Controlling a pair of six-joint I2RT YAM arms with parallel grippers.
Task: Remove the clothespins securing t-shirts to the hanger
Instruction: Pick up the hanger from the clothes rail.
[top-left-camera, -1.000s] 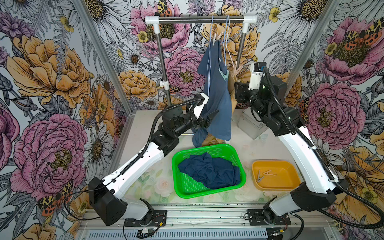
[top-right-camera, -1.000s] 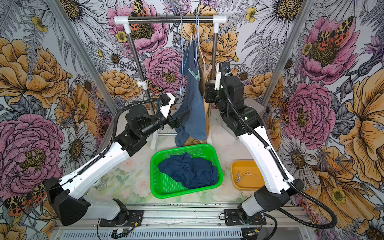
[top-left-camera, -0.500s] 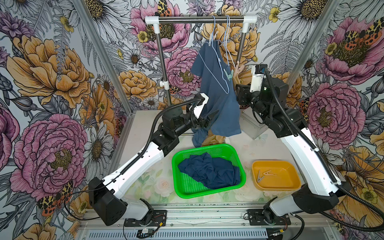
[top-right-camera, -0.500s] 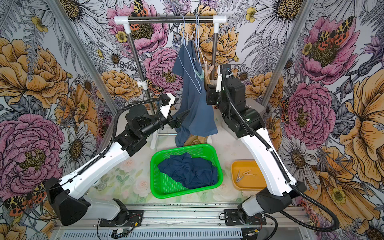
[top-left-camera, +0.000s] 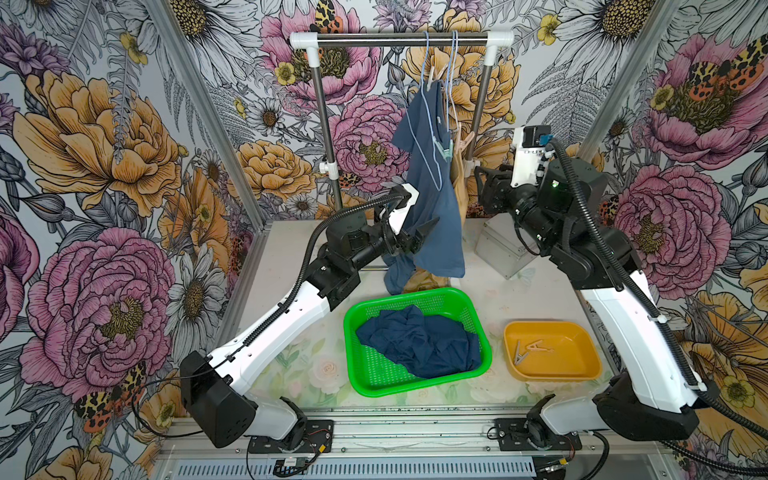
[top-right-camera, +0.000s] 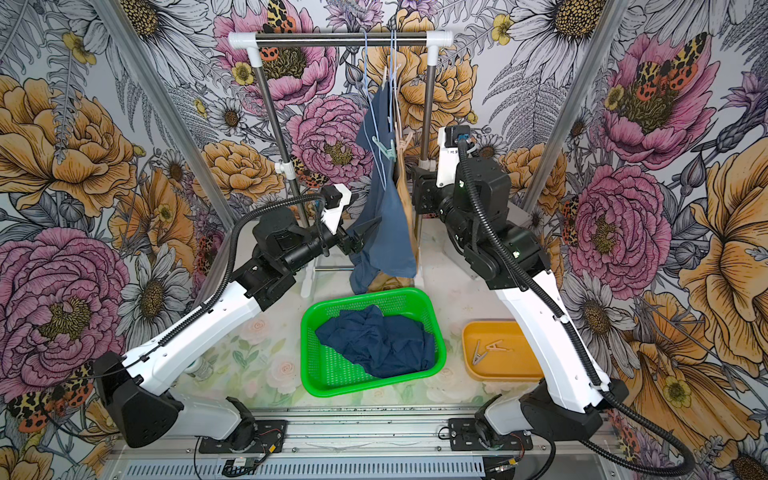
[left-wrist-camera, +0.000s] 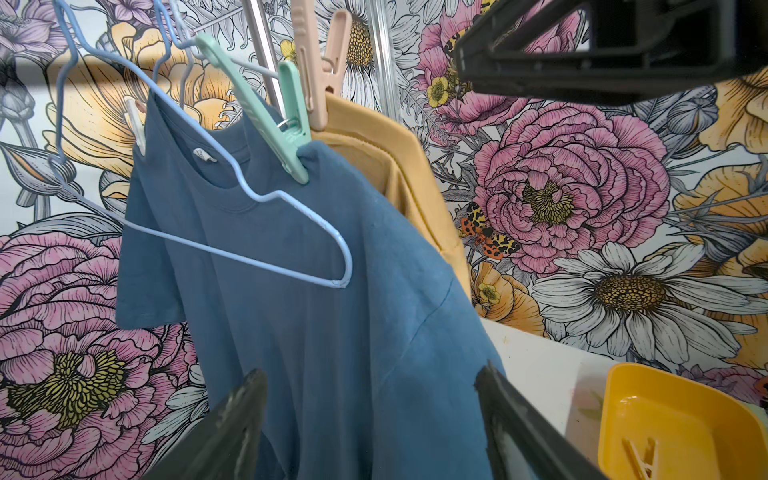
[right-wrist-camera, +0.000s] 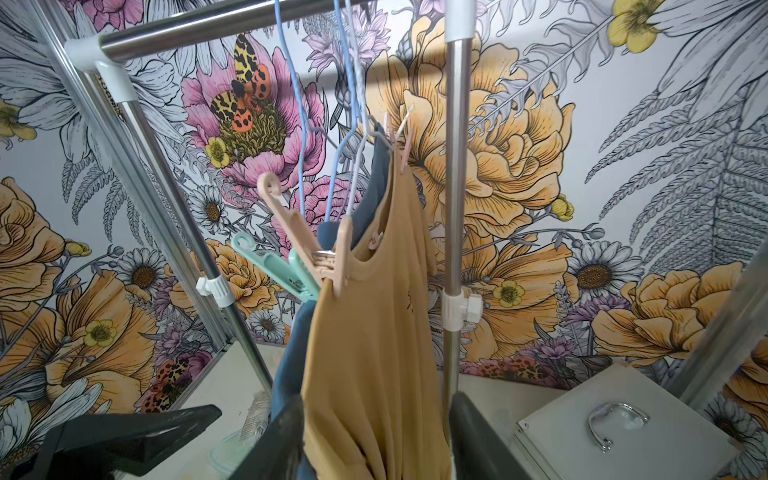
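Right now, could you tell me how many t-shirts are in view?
3: a blue shirt and a tan shirt hang from the rail; a navy shirt lies in the green basket.

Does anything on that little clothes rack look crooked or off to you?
Yes. The slate blue shirt hangs lopsided, with one shoulder far higher than the other. A pale blue wire hanger lies steeply tilted across its front, outside the cloth and carrying nothing. A mint clothespin grips the shirt at its shoulder.

Bright, diffuse overhead light; the rail (right-wrist-camera: 199, 27) casts a soft band of shadow on the wallpaper (right-wrist-camera: 519, 145). The frame posts (top-left-camera: 212, 124) splay outward in both top views (wide-angle lens). Wrist-view foregrounds are blurred.
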